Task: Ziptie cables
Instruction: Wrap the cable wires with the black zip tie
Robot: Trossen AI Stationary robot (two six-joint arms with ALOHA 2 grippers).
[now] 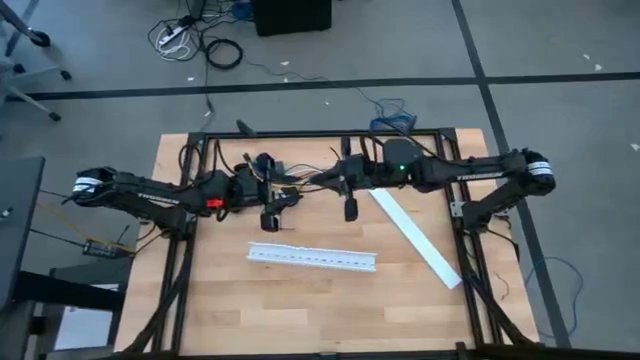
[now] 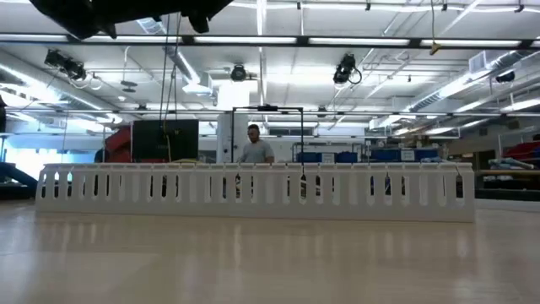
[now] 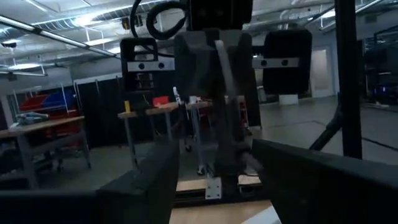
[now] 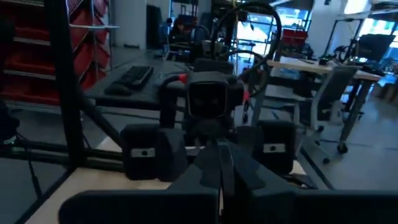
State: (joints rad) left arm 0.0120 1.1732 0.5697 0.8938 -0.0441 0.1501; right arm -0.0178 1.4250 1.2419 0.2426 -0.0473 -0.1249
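Cables (image 1: 298, 184): the thin loose wires seem to sit mid-air between the two grippers, at 12 o'clock from the white slotted channel (image 1: 312, 257), off the table (image 1: 200, 300). I can't tell which gripper carries them.

My read on handling: light, floppy and springy, so the strands will splay. Pinch the bunch near its middle and leave the bare ends alone. The ziptie should be light, slick and semi-stiff, so grip it by the tail. I can't make it out here.

Left gripper (image 1: 278, 192): released, with its fingers (image 4: 143, 152) spread wide, facing the right one.
Right gripper (image 4: 221, 171): clenched, tips together. I can't tell what it pinches, if anything.

Count:
- 2 arms
- 1 cable bunch (strands too small to count)
- 1 slotted channel
- 1 flat white strip (image 1: 415, 238), at 3 o'clock of the channel
- 1 person (image 2: 254, 145), far behind the table
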